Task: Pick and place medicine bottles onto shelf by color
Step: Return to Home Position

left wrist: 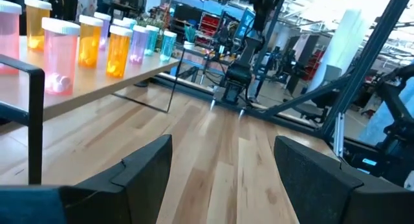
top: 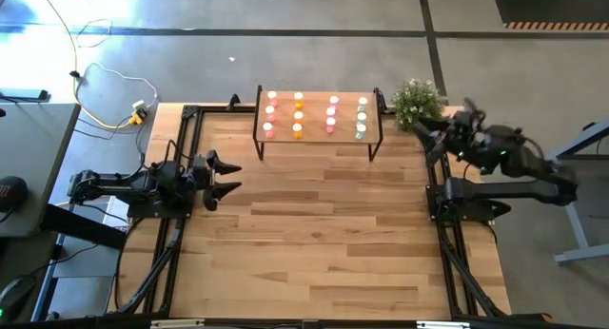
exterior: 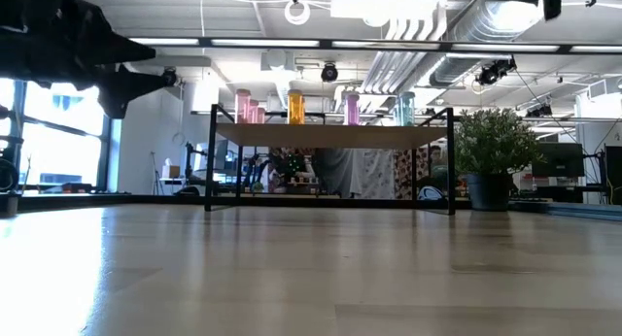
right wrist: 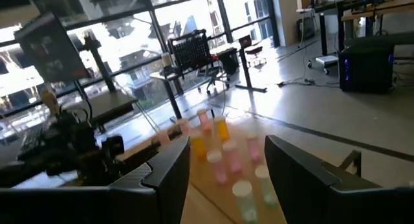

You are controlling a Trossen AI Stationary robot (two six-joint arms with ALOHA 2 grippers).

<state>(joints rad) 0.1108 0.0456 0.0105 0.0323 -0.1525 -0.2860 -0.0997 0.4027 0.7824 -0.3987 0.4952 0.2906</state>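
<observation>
Left gripper point(top: 226, 175), fingers spread and empty, hangs left of the shelf point(top: 316, 122); right gripper point(top: 430, 137), likewise spread, hangs to its right. Medicine bottles point(top: 298, 117) stand on it in colour columns.

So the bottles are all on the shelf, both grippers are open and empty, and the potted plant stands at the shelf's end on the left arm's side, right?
No: the high view shows the potted plant at the end of the shelf on the right arm's side. The rest holds: bottles on the shelf, left gripper and right gripper open and empty.
</observation>
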